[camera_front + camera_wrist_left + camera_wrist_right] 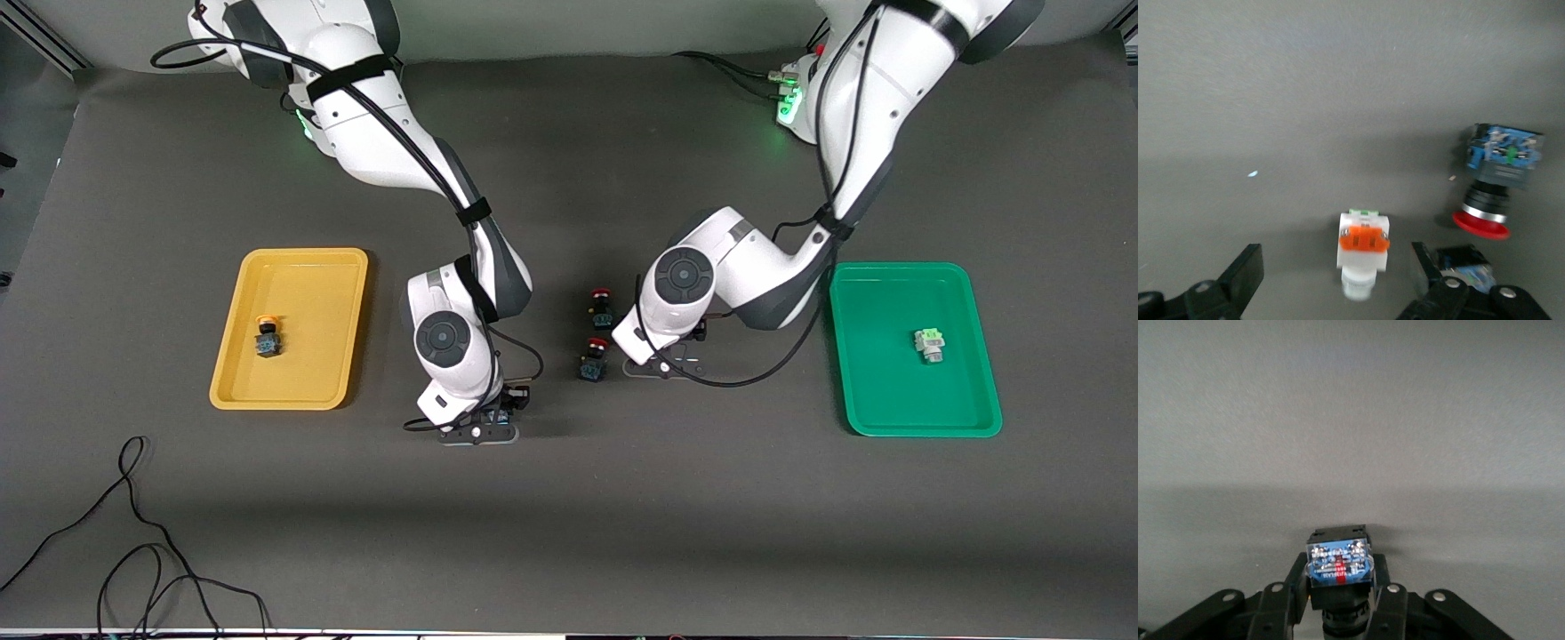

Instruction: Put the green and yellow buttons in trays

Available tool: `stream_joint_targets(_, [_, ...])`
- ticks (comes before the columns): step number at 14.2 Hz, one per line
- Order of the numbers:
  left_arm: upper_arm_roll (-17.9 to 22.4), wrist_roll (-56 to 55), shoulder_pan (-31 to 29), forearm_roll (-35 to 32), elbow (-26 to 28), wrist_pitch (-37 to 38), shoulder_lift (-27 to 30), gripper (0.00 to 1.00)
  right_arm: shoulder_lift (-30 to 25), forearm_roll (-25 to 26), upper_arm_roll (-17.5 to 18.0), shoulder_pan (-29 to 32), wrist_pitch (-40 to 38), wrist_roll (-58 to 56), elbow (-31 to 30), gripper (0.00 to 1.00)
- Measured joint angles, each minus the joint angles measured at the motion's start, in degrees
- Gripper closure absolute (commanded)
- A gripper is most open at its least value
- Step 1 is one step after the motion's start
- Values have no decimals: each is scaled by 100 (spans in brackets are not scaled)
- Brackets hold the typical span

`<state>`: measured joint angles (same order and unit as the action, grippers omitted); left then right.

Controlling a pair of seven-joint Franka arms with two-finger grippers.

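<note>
The yellow tray (307, 267) at the right arm's end holds a yellow-capped button (267, 336). The green tray (898, 404) at the left arm's end holds a whitish block button (929, 344). My right gripper (484, 433) is low over the table between the yellow tray and the red switches. It is shut on a black-blue switch (1338, 568) whose cap is hidden. My left gripper (1335, 267) is open, a finger (1245, 277) on each side of a whitish block with an orange face (1363, 248) lying on the table. My left hand (662, 360) hides this block in the front view.
Two red-capped black-blue switches (601, 307) (594, 358) lie mid-table beside the left hand; one also shows in the left wrist view (1495, 180). Loose black cables (133, 533) lie near the table's front edge at the right arm's end.
</note>
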<state>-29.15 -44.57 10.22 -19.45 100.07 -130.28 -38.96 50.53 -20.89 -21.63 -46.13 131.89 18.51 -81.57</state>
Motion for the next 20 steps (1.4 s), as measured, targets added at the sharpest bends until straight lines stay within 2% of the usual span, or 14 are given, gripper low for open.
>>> stream_joint_targets(2, [50,-43,18,-35,219,-399,-107,2,-250,0,-45,11,-382,0,49,83])
stream_joint_targets(5, [97,-78,102,-100,291,-548,-180,3,-892,0,-178,21,-1260,0,164,83])
stream_joint_targets(6, [152,-96,159,-124,297,-548,-181,11,-1133,1,-237,22,-1595,0,198,83])
stream_joint_targets(7, [216,-103,219,-134,300,-548,-183,32,-1365,7,-301,23,-1906,-9,216,83])
stream_joint_targets(8, [267,-105,261,-150,307,-548,-188,46,-1572,22,-384,24,-2194,-79,212,83])
stream_joint_targets(9, [299,-107,286,-186,311,-548,-194,69,-1722,45,-505,25,-2426,-256,183,83])
stream_joint_targets(10, [317,-108,298,-222,312,-548,-198,100,-1827,57,-685,22,-2549,-503,94,83])
stream_joint_targets(12, [317,-108,302,-235,296,-558,-194,100,-2048,62,-1165,41,-2603,-1115,-296,89])
stream_joint_targets(17, [371,-139,236,-242,233,-458,-126,100,-2901,60,-2623,144,-2619,-3403,-1889,96])
stream_joint_targets(20, [321,-144,-9,-107,-80,569,258,100,-3064,43,-3154,215,-2145,-4191,-2740,98])
